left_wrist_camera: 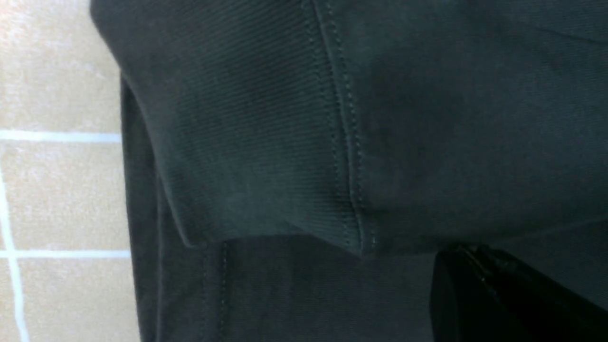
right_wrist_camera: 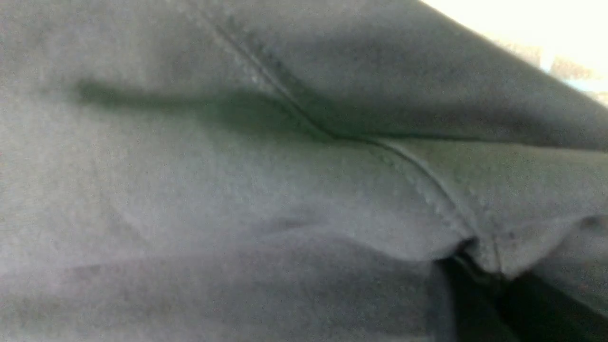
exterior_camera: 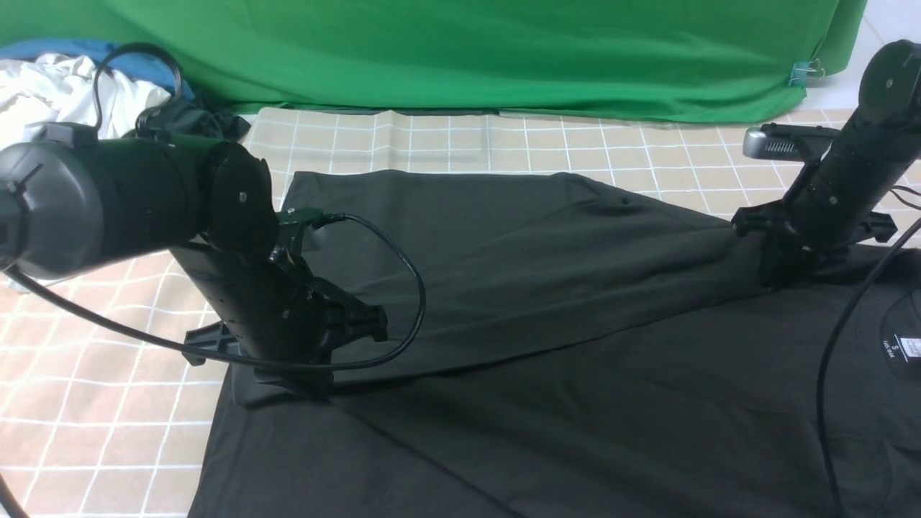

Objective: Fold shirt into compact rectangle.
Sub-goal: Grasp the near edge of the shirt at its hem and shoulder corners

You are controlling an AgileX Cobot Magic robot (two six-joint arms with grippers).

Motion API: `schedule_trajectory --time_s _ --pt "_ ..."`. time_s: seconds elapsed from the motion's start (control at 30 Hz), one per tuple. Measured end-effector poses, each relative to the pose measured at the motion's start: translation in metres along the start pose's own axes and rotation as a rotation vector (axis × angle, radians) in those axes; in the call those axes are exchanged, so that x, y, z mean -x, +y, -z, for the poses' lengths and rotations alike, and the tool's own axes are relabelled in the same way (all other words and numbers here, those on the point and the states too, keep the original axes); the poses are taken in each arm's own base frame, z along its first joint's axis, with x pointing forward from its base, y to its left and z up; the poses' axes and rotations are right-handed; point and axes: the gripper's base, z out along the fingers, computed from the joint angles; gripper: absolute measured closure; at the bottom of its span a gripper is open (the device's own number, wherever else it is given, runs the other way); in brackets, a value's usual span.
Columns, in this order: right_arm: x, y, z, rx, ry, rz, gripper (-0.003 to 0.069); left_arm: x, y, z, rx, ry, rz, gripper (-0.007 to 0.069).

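Observation:
The black shirt (exterior_camera: 540,288) lies spread over the checked table cover, its far long side folded over toward the near side, its white size label (exterior_camera: 903,349) at the right. My left gripper (exterior_camera: 295,385) presses down at the fold's left corner, shut at the fold's edge just right of the stitched hem. In the left wrist view that hem (left_wrist_camera: 346,142) lies flat to the left of the closed tips of the left gripper (left_wrist_camera: 463,249). My right gripper (exterior_camera: 781,277) sits at the fold's right end, closing on the cloth. In the right wrist view the right gripper (right_wrist_camera: 468,256) is closing on a seamed edge of the shirt (right_wrist_camera: 190,190).
A green backdrop (exterior_camera: 468,50) hangs along the far edge. A heap of white and blue clothes (exterior_camera: 57,86) with a small dark garment (exterior_camera: 194,119) lies at the far left. The left arm's cable (exterior_camera: 410,288) loops over the shirt. The checked cover (exterior_camera: 108,403) shows at the left.

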Motion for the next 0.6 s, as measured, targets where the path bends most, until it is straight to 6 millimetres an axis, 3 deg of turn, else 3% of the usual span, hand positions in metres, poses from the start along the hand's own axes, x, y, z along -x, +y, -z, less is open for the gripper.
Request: schedule_trajectory --time_s 0.07,0.27,0.4,0.47,0.57,0.6 --pt "-0.001 0.0 0.003 -0.009 0.001 0.007 0.0595 0.0 0.0 0.0 0.0 0.0 0.0 0.0612" --pt "-0.009 -0.003 0.021 -0.06 0.063 0.045 0.0598 0.0 0.0 0.0 0.0 0.001 -0.003 0.0612" --pt "-0.011 -0.003 0.022 -0.067 0.093 0.05 0.0585 0.0 0.0 0.0 0.0 0.001 -0.003 0.0612" --pt "-0.011 -0.003 0.022 -0.07 0.09 0.051 0.0538 0.0 0.0 0.0 0.001 0.002 -0.003 0.0612" --pt "-0.012 -0.004 0.022 -0.078 0.104 0.056 0.0408 -0.002 0.0 0.0 0.005 0.017 -0.006 0.0612" --pt "-0.013 -0.004 0.022 -0.079 0.108 0.056 0.04 -0.002 0.001 0.001 0.005 0.017 -0.008 0.0612"
